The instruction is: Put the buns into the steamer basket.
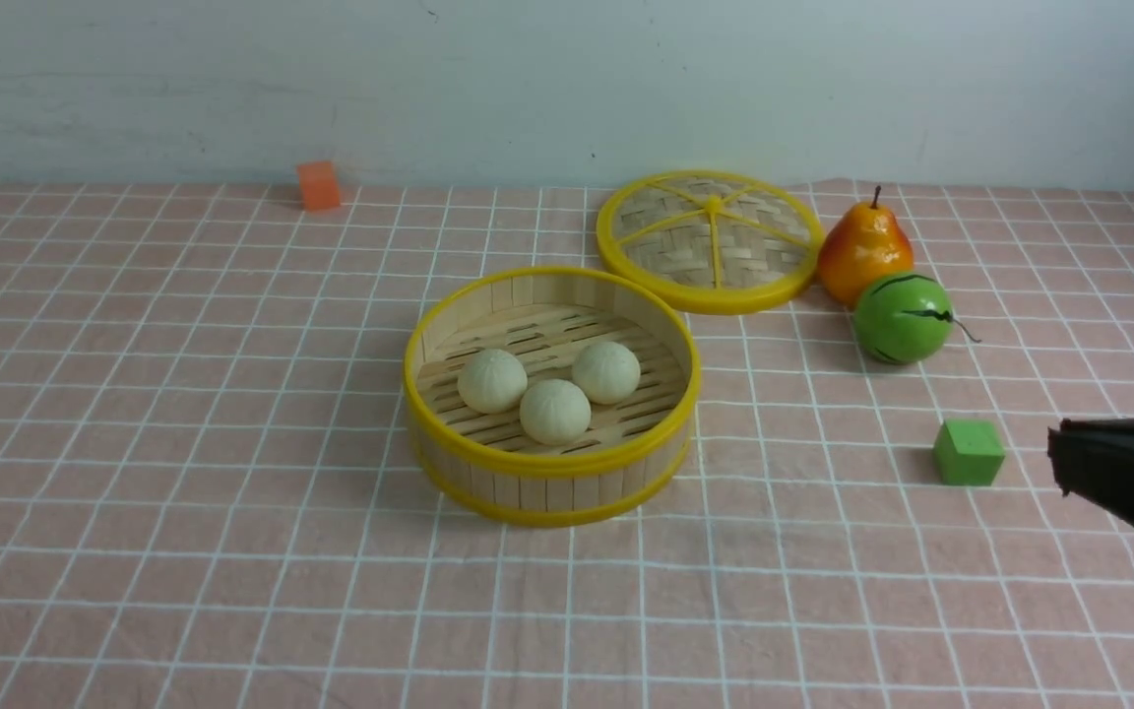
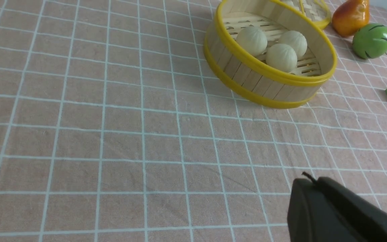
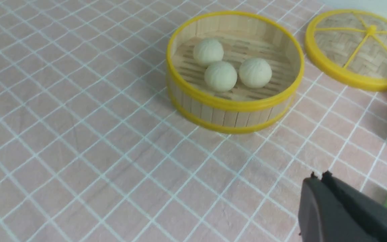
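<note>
Three cream-white buns [image 1: 492, 381] [image 1: 555, 412] [image 1: 606, 372] lie close together on the slatted floor of the steamer basket [image 1: 449, 325], which stands mid-table. The wrist views show the same buns [image 2: 251, 40] [image 3: 220, 76] inside the steamer basket [image 2: 244, 72] [image 3: 213, 114]. My right gripper [image 1: 1059, 455] is shut and empty at the right edge, well clear of the basket; its closed tips [image 3: 318, 177] hover over bare cloth. My left gripper [image 2: 309, 181] is shut with nothing in it, near the table's front, and does not appear in the front view.
The flat woven lid [image 1: 712, 239] lies behind the basket to the right. An orange pear [image 1: 862, 251] and a green striped fruit [image 1: 902, 317] sit beside it. A green cube [image 1: 968, 452] rests near my right gripper. An orange block [image 1: 318, 185] stands at the far wall.
</note>
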Motion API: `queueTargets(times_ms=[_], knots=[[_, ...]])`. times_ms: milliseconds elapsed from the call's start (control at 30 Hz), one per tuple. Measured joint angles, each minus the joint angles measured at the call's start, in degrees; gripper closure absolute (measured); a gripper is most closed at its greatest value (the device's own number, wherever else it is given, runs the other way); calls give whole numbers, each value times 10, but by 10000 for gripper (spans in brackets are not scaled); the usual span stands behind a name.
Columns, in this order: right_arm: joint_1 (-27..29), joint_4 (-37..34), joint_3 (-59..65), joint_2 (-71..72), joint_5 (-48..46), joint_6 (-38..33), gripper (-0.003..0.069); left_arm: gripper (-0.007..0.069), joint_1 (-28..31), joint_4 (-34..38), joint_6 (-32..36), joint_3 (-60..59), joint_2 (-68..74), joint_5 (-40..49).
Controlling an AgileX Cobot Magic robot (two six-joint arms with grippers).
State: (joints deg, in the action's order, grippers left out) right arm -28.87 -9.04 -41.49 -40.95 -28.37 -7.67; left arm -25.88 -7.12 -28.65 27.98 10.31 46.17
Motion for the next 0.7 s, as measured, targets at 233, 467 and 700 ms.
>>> queueTargets(times_ms=[233,467,700], knots=[[108,8,202,125,233,38,680,616,0,0,0,0,0,0],[233,12,364,283,284,41,680,606,0,0,0,0,0,0],[349,44,429,409,219,43,680,603,0,0,0,0,0,0]])
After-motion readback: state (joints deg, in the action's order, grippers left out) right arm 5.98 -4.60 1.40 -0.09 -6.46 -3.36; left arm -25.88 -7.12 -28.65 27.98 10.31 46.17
